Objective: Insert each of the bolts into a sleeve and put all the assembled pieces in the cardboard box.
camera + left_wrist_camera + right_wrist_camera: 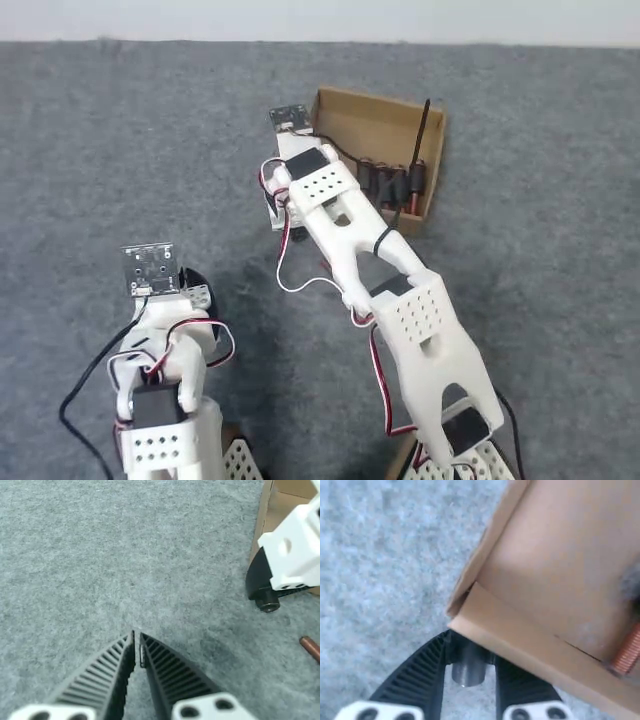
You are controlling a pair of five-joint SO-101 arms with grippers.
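The cardboard box (377, 101) stands at the back of the grey mat and holds several black sleeves with copper bolts (393, 180). My right gripper (470, 652) is at the box's near left corner (485, 625), outside it, shut on a dark sleeve (466, 672). The left wrist view shows that sleeve (270, 603) end-on under the right gripper's white body. A loose copper bolt (310, 648) lies on the mat close by. My left gripper (136, 635) is shut and empty, low over bare mat to the left of the box.
The left arm (160, 330) is folded back at the front left. The right arm (400, 290) stretches diagonally from the front right to the box. Open mat lies to the left and behind the left gripper.
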